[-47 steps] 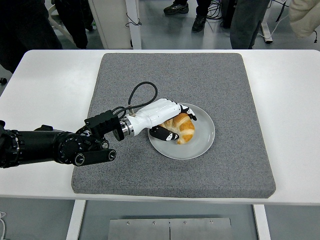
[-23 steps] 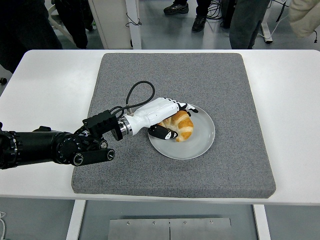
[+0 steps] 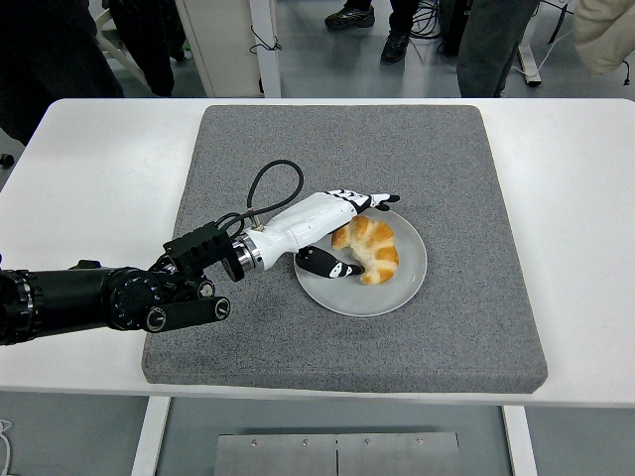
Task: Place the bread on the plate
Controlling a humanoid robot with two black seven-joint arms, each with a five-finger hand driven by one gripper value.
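Observation:
A golden croissant (image 3: 369,248) lies on the pale grey plate (image 3: 407,286), near the plate's middle. My left hand (image 3: 347,230), white with black fingertips, sits at the plate's left rim. Its fingers (image 3: 369,200) are spread above the croissant's far side and the thumb (image 3: 327,265) lies low on the plate by the near side. The hand is open and no longer wraps the bread. The black left forearm (image 3: 109,297) comes in from the left edge. The right arm is out of view.
The plate rests on a grey felt mat (image 3: 466,178) that covers most of the white table (image 3: 89,169). Several people's legs and feet (image 3: 397,20) stand beyond the far edge.
The left hand's fingers have lifted off the croissant and spread, and the hand has drawn back slightly to the left. The croissant now lies free on the plate.

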